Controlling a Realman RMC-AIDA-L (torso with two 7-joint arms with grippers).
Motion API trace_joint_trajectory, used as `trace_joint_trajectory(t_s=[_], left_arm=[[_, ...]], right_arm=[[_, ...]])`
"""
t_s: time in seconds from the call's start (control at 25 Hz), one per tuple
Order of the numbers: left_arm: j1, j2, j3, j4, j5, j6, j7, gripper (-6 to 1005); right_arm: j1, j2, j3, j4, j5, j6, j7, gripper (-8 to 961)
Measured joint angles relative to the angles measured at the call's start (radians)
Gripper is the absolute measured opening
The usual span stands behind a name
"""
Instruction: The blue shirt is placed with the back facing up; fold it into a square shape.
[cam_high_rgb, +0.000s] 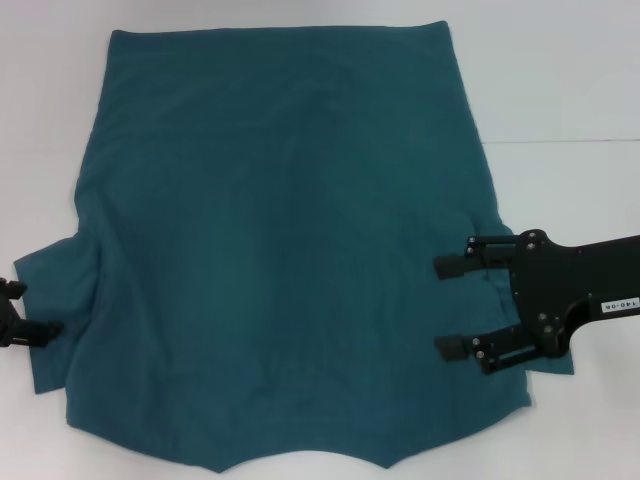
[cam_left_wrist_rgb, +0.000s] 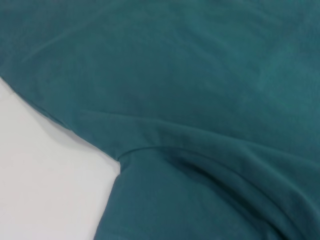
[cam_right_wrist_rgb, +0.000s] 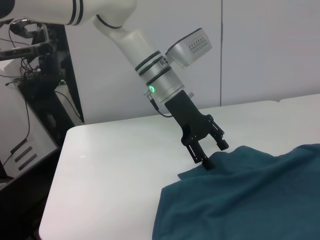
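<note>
The blue shirt (cam_high_rgb: 280, 240) lies spread flat on the white table (cam_high_rgb: 570, 80), hem at the far side and neckline at the near edge. Its left sleeve (cam_high_rgb: 50, 290) sticks out at the left. My left gripper (cam_high_rgb: 28, 308) is at that sleeve's outer edge, open; in the right wrist view it (cam_right_wrist_rgb: 214, 153) has one fingertip (cam_right_wrist_rgb: 207, 162) down on the sleeve's edge. The left wrist view shows the shirt's armpit (cam_left_wrist_rgb: 122, 157). My right gripper (cam_high_rgb: 450, 306) is open over the shirt's right sleeve area, fingers pointing inward. It holds nothing.
The table has a seam (cam_high_rgb: 570, 140) at the right. Bare table shows around the shirt on the left, right and far sides (cam_right_wrist_rgb: 110, 165). A dark equipment stand (cam_right_wrist_rgb: 35, 75) is beyond the table's left end.
</note>
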Motion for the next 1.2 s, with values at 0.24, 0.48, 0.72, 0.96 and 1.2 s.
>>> trace_joint_trajectory(t_s=[0.24,0.48,0.72,0.96,1.2], left_arm=[[-0.008,0.0,0.004,-0.009,0.014,-0.021,-0.008,703],[-0.041,-0.005,0.002,-0.062,0.066,-0.074,-0.015,520],[-0.045,-0.016,0.004,-0.053,0.062,-0.078,-0.005,300],[-0.044,-0.018,0.0,-0.046,0.063,-0.074,-0.004,126],[-0.014,-0.021,-0.012,0.044,0.057,-0.032,-0.016,36]], right_arm=[[0.002,0.0,0.0,-0.001,0.001,0.001,0.001,940],[0.006,0.0,0.001,-0.002,0.002,0.003,0.013,940],[0.006,0.0,0.003,-0.002,0.002,0.004,0.016,940],[0.006,0.0,0.008,-0.002,0.007,0.004,0.016,940],[-0.005,0.0,0.006,-0.002,0.045,0.001,0.016,942]])
